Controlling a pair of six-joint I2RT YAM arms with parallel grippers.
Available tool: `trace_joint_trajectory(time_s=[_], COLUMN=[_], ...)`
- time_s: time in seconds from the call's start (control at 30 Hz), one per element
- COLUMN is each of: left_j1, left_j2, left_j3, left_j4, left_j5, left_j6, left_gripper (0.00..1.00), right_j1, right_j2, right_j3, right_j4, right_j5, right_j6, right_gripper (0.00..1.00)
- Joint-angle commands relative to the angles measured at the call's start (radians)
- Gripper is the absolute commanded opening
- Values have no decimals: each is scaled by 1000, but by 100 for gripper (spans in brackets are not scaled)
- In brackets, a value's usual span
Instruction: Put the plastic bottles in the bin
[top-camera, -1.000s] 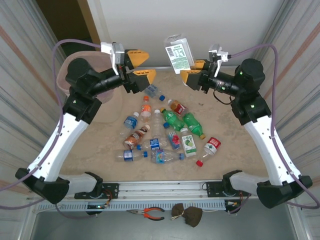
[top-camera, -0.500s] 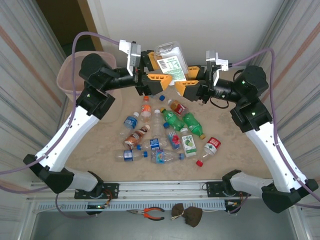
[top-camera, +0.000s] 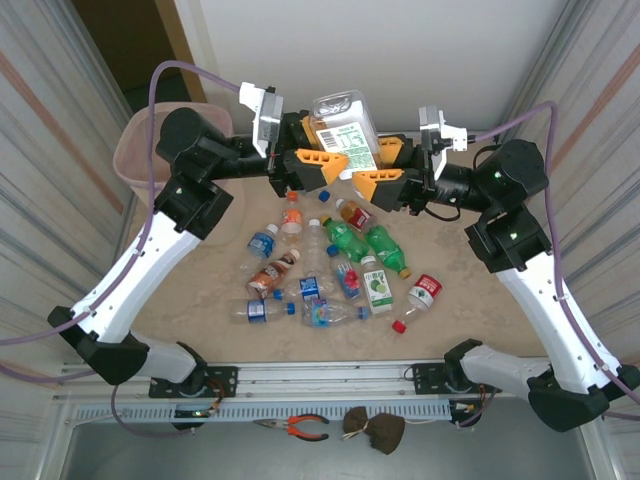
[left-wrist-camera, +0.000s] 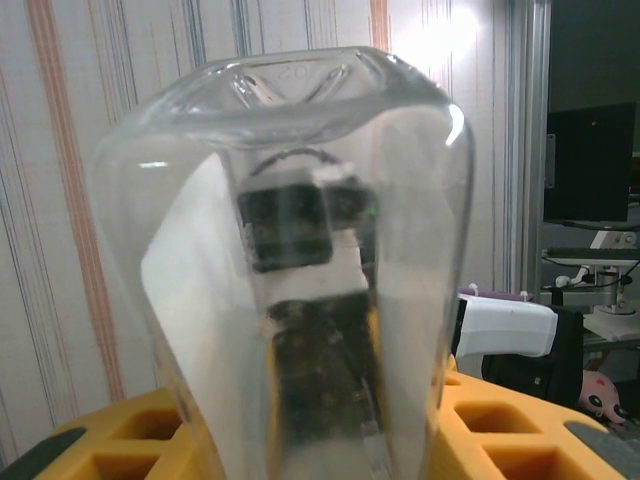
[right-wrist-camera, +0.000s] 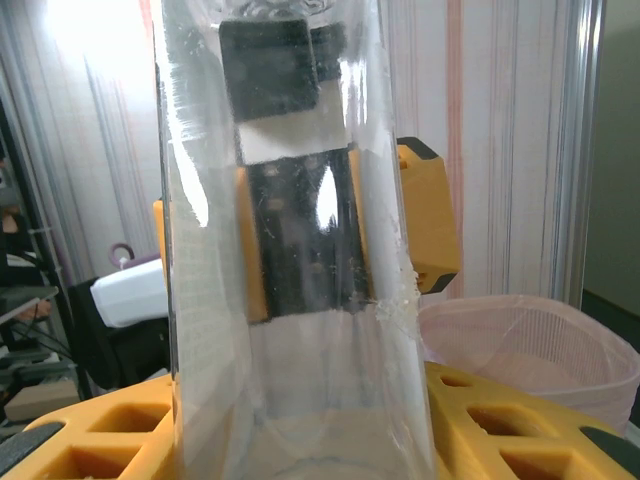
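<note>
A clear square plastic bottle (top-camera: 343, 128) with a white and green label hangs in the air above the far side of the table. My right gripper (top-camera: 378, 165) is shut on its lower part, and my left gripper (top-camera: 316, 146) is closed against it from the other side. In the left wrist view the bottle (left-wrist-camera: 290, 260) stands between the yellow fingers (left-wrist-camera: 520, 430). In the right wrist view the bottle (right-wrist-camera: 290, 250) fills the gap, with the bin (right-wrist-camera: 540, 345) behind it. Several plastic bottles (top-camera: 322, 265) lie on the table. The beige, pink-lined bin (top-camera: 135, 150) stands at the far left.
Among the pile are a green bottle (top-camera: 386, 249), a red-labelled bottle (top-camera: 425, 291) and an orange one (top-camera: 292, 214). Pliers (top-camera: 298, 427) and a brown lump (top-camera: 375, 430) lie below the front rail. Striped walls close in on both sides.
My left gripper swung right from near the bin to the raised bottle and closed on it. My right gripper brought the bottle slightly left and higher.
</note>
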Motion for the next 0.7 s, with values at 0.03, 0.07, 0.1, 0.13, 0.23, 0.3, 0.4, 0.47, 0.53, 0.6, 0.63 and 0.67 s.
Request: trace_joint_trajectory(time_s=[0.03, 0.07, 0.1, 0.13, 0.23, 0.3, 0.4, 0.47, 0.53, 0.6, 0.63, 0.67], left_j1=[-9, -10, -11, -11, -10, -11, -11, -10, -9, -8, -6, -3], left_j2=[-1, -1, -1, -1, 0, 0, -4, -11, -18, -23, -25, -28], left_j3=[30, 30, 30, 28, 25, 24, 25, 28, 29, 40, 47, 57], left_j4=[36, 37, 38, 38, 36, 34, 9, -24, -65, -120, -149, -189], left_j5=[39, 40, 42, 44, 42, 40, 25, 10, -9, -31, -41, -60], left_j6=[11, 10, 11, 11, 13, 16, 37, 63, 91, 129, 146, 165], left_gripper=[38, 36, 34, 33, 30, 30, 30, 30, 31, 32, 32, 31], right_j1=[7, 8, 7, 7, 7, 7, 9, 9, 8, 9, 7, 7], right_j2=[-21, -22, -22, -23, -24, -25, -31, -38, -49, -64, -72, -82], right_j3=[-5, -6, -7, -6, -7, -9, -18, -24, -28, -38, -39, -41], right_j4=[23, 21, 20, 18, 8, -4, -18, -33, -58, -95, -114, -137], right_j5=[9, 10, 13, 15, 21, 29, 46, 62, 77, 104, 120, 138], right_j6=[14, 14, 13, 11, 3, -5, -16, -25, -42, -68, -80, -93], right_gripper=[47, 47, 47, 47, 47, 49, 60, 66, 72, 81, 84, 85])
